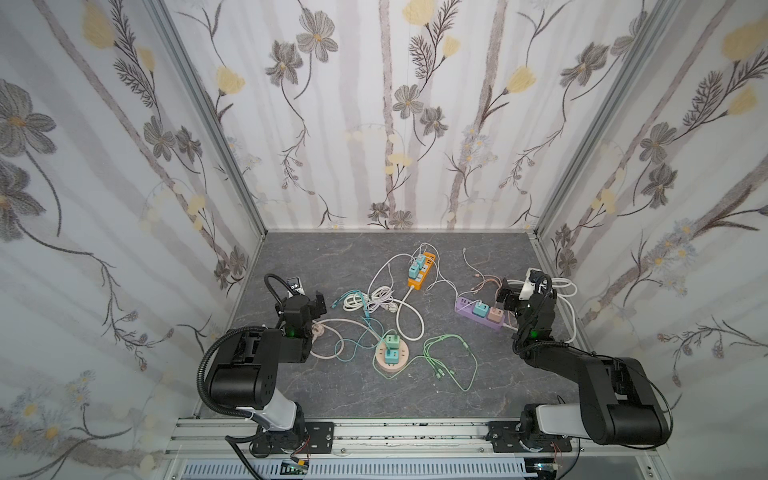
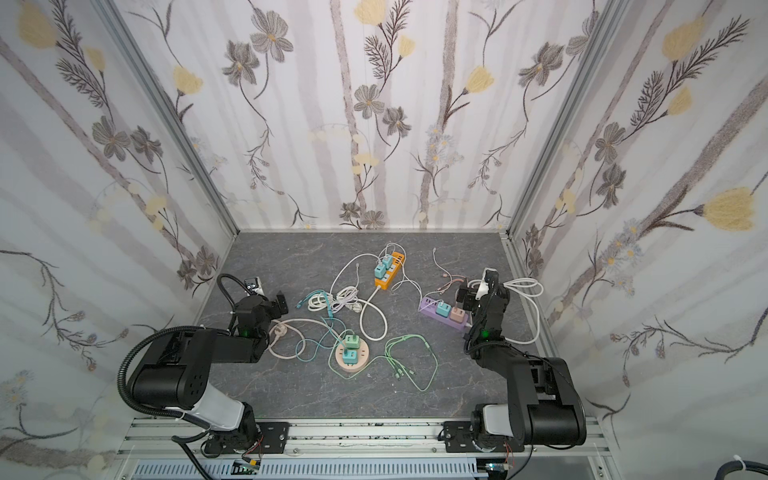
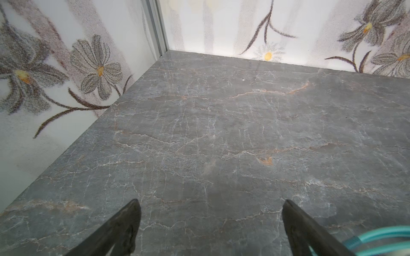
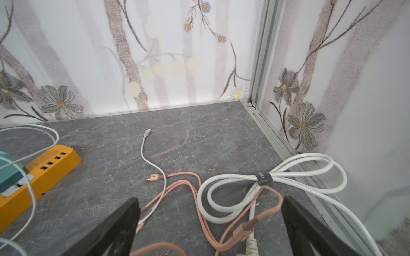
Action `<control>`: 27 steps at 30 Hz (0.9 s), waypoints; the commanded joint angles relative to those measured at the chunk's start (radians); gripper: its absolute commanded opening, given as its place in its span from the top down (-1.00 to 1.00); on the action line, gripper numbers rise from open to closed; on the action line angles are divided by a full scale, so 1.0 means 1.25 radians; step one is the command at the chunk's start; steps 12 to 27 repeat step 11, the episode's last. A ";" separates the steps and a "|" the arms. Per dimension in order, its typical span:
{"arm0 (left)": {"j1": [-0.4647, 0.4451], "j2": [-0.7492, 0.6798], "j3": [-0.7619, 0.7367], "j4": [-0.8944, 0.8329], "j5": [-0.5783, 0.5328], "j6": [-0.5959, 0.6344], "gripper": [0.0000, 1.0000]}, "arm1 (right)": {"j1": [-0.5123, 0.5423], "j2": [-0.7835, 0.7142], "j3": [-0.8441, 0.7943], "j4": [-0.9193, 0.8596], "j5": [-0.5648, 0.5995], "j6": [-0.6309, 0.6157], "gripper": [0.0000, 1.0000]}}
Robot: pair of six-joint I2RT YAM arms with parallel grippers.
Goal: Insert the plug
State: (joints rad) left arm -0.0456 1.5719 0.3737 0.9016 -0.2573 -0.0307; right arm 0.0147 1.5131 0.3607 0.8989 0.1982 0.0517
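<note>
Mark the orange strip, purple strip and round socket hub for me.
orange strip [image 1: 417,282]: in a top view, bare near end.
purple strip [image 1: 464,307]: in a top view, bare left end.
round socket hub [image 1: 386,366]: in a top view, bare front rim.

left gripper [image 3: 210,202]: jaws wide, empty | right gripper [image 4: 210,200]: jaws wide, empty

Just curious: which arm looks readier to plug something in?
Probably the right: right gripper hangs open over the pink cable's connector, beside the purple power strip; left gripper faces mostly tabletop.
</note>
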 commanded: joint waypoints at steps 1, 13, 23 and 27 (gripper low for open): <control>0.002 -0.004 0.001 0.027 0.004 -0.009 -1.00 | 0.009 0.006 -0.001 0.017 0.007 -0.014 -0.99; 0.002 0.000 0.000 0.036 0.004 -0.006 -1.00 | 0.000 0.004 0.007 -0.004 -0.016 -0.012 -0.99; 0.002 0.000 0.000 0.036 0.004 -0.006 -1.00 | 0.000 0.004 0.007 -0.004 -0.016 -0.012 -0.99; 0.002 0.000 0.000 0.036 0.004 -0.006 -1.00 | 0.000 0.004 0.007 -0.004 -0.016 -0.012 -0.99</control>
